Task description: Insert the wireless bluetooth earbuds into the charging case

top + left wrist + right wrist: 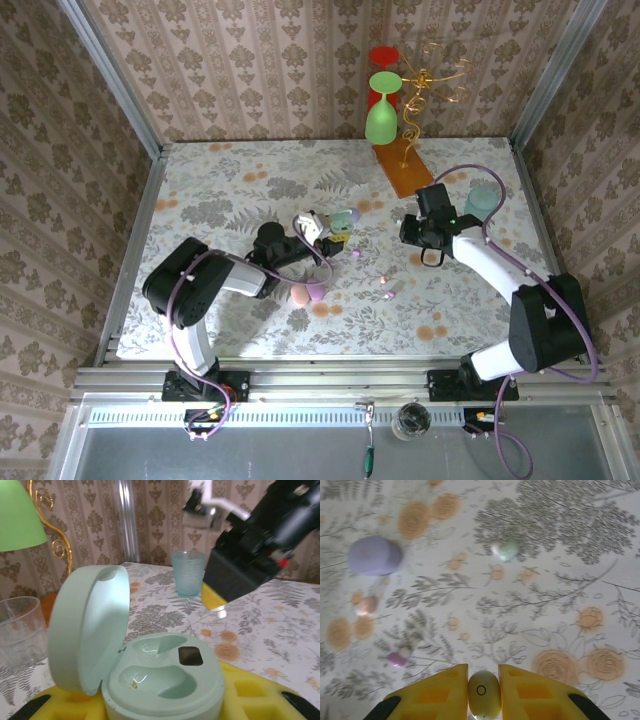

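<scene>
Mint-green charging case (165,677), lid up, sits pinched in the left gripper (162,702). Right gripper (483,677) clamps a pale earbud (484,700) bearing a small printed ring — loose earbuds (397,658) lie on the floral table (545,605).

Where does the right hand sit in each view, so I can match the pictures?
Top external: right hand, right of centre, just left of the teal cup.
Left wrist: upper right, black with a yellow pad, beyond the open mint charging case, right of the cup.
Right wrist: bottom centre, yellow fingers shut on a small yellow oval piece.
Shared landmark: the floral table cover.
</scene>
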Tool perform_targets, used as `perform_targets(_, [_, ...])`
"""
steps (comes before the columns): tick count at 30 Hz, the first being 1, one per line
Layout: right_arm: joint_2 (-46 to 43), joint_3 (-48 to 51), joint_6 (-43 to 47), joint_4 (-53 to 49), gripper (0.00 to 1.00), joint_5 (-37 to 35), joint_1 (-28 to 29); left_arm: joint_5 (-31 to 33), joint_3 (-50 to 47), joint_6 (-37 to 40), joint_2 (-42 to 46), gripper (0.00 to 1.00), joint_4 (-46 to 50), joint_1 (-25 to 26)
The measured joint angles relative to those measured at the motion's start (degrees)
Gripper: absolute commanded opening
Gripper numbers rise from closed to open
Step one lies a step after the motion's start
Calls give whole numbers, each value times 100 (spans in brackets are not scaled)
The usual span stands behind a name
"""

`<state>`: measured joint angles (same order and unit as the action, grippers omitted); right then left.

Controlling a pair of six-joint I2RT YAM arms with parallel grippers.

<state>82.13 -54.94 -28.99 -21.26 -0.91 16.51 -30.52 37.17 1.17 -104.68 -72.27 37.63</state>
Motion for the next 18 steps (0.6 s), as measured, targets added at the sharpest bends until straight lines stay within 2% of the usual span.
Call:
perform_targets(6, [-278,-234,-127,-164,21,-22,560,339,219,83,-334,24,4,66])
perform_targets(18, [-256,-968,-127,-4,21,452,1263,428,389,240,-509,24,0,168])
